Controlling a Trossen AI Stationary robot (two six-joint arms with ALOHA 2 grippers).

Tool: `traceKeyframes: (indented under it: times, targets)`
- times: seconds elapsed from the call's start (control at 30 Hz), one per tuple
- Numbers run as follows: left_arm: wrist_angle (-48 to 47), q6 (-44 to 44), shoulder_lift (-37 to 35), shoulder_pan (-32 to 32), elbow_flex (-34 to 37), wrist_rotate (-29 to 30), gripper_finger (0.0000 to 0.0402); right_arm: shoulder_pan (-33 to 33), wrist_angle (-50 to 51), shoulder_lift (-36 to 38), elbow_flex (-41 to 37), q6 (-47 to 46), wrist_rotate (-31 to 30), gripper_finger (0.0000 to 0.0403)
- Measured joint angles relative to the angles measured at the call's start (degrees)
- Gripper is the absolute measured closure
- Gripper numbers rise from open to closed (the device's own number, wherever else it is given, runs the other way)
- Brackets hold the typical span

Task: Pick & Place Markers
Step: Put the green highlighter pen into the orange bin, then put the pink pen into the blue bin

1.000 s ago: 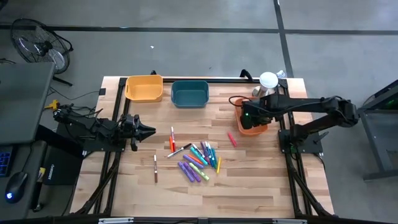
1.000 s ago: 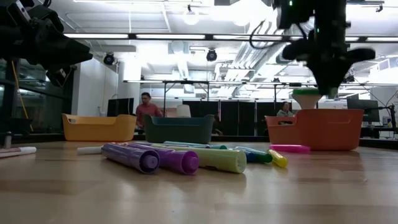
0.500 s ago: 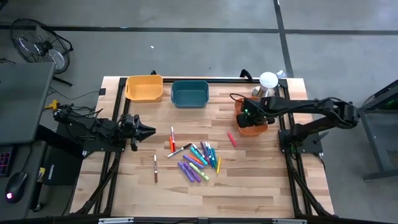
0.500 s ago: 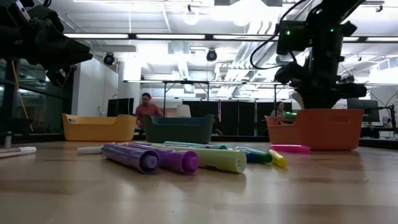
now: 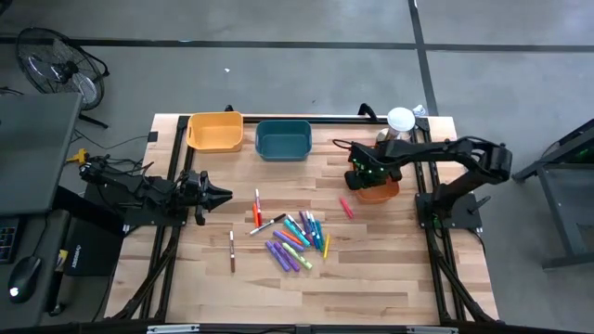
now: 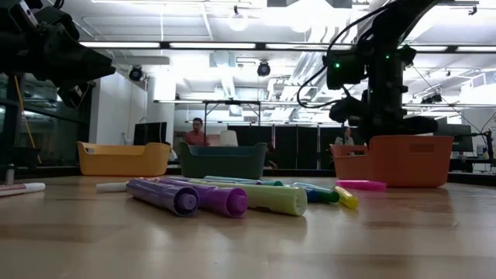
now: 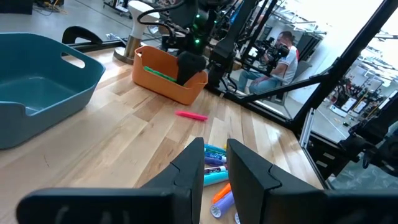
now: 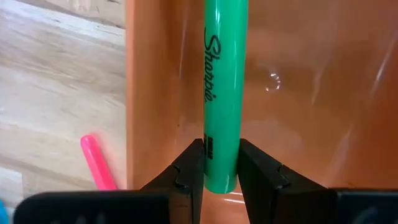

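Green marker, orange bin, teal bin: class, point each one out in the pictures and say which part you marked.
Green marker (image 8: pixel 221 93): right wrist view, barrel by the lettering.
Orange bin (image 8: pixel 311 93): right wrist view, inner wall.
Teal bin (image 5: pixel 283 148): high view, near wall.

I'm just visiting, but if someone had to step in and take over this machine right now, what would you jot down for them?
Right claw: shut on a green marker, low inside the orange bin.
Left claw: empty, nearly closed, waiting at the table's left edge.
Done: nothing visibly dropped off yet; the green marker is not released.
Left: let go of it, then collect the marker pile mid-table, the pink marker near the orange bin and the brown marker. The yellow bin and teal bin look empty.
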State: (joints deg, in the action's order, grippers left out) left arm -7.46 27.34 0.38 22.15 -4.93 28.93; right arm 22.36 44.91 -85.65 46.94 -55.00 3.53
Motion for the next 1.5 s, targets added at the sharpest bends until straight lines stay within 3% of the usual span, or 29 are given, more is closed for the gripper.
traceKeyframes:
  times: [0.8, 1.17, 1.5]
  targets:
    - [0.01, 0.02, 0.00, 0.00, 0.00, 0.00, 0.0335, 0.16, 0.86, -0.87, 0.00, -0.10, 0.00, 0.0327]
    - [0.02, 0.00, 0.00, 0.00, 0.00, 0.01, 0.0335, 0.16, 0.36, -0.87, 0.00, -0.02, 0.06, 0.0257]
    - [0.00, 0.02, 0.00, 0.00, -0.02, 0.00, 0.0335, 0.14, 1.66, -0.87, 3.39, 2.55, 1.11, 0.0249]
